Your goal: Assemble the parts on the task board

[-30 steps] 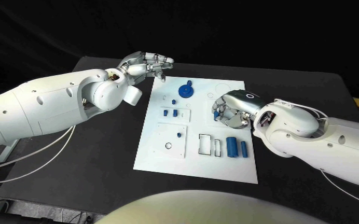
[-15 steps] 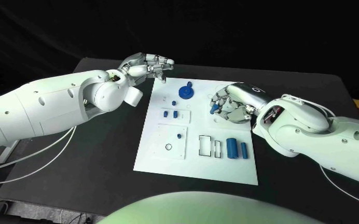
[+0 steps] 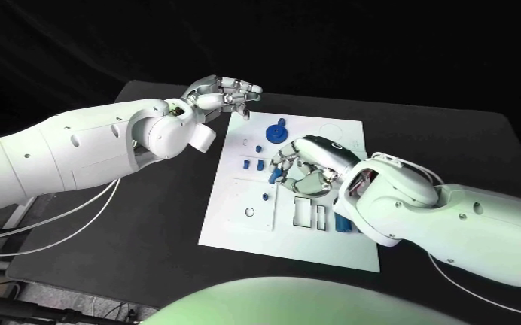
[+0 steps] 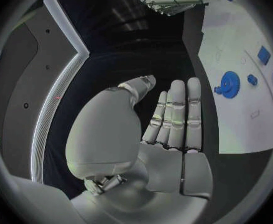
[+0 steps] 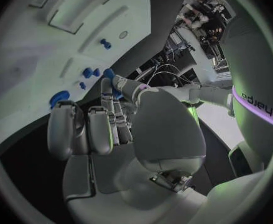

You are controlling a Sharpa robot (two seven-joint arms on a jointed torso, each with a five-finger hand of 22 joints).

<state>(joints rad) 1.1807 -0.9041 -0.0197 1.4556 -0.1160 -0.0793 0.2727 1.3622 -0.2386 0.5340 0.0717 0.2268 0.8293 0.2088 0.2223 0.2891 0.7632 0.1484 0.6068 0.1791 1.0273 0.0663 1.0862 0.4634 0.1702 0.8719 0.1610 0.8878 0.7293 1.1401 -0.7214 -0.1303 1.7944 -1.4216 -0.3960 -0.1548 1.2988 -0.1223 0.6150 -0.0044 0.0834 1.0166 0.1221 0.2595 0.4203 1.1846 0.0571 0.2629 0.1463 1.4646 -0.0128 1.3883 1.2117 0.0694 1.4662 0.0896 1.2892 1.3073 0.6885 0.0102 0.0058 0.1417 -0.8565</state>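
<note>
A black worktop (image 3: 141, 212) stands before a dark backdrop, and the white task board (image 3: 245, 235) lies in the middle of it, its long side running away from the robot.

The left arm (image 3: 76, 156) reaches in over the worktop's near-left part. Its left hand (image 3: 223, 95) hovers just off the board's far-left corner; the left wrist view shows the palm flat with the fingers (image 4: 176, 114) straight, close together and holding nothing.

The right arm (image 3: 434, 216) crosses the board's right half. Its right hand (image 3: 304, 163) is over the middle of the board, fingers (image 3: 284, 165) bent downward. In the right wrist view a small blue part (image 5: 109, 73) sits at the tips of the thumb and a finger (image 5: 106, 92), apparently pinched there, while the other fingers are curled in beside them.

On the board, a blue gear (image 3: 277, 131) lies near the far end. Two small blue pegs (image 3: 253, 165) stand in a shallow recessed panel left of the right hand, with another small blue piece (image 3: 260, 149) just beyond them. A blue cylinder (image 3: 344, 223) peeks out beside the right forearm near two rectangular slots (image 3: 302, 212). A ring-shaped outline (image 3: 250, 211) marks the near-left panel.
</note>
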